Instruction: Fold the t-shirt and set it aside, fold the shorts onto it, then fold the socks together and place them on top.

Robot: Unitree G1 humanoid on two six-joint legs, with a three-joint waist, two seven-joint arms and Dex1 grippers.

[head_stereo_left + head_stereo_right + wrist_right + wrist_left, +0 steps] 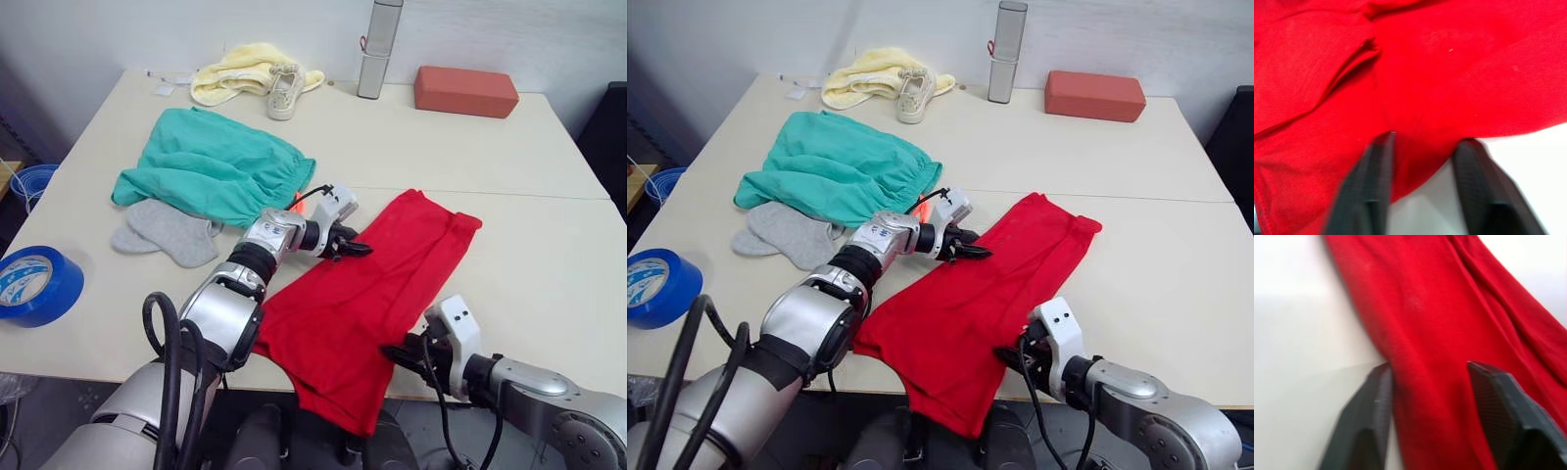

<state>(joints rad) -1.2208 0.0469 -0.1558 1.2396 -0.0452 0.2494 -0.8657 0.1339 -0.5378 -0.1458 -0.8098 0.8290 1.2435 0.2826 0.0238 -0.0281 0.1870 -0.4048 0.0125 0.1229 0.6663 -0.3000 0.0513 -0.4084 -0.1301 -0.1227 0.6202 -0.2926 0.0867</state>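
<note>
The red t-shirt (372,284) lies as a long strip slanting across the near right of the table (549,264), its lower end hanging over the front edge. My left gripper (355,247) is at the shirt's left edge, open, and that edge runs between its fingers (1376,396). My right gripper (397,352) is at the shirt's right edge near the table front, open, with red cloth between its fingers (1378,166). The teal shorts (211,166) lie spread at the left. The grey socks (167,232) overlap just in front of the shorts.
A blue tape roll (34,284) sits at the near left edge. At the back are a yellow cloth (235,73), a beige shoe (284,90), a silver cylinder (377,49) and a red-brown block (465,90).
</note>
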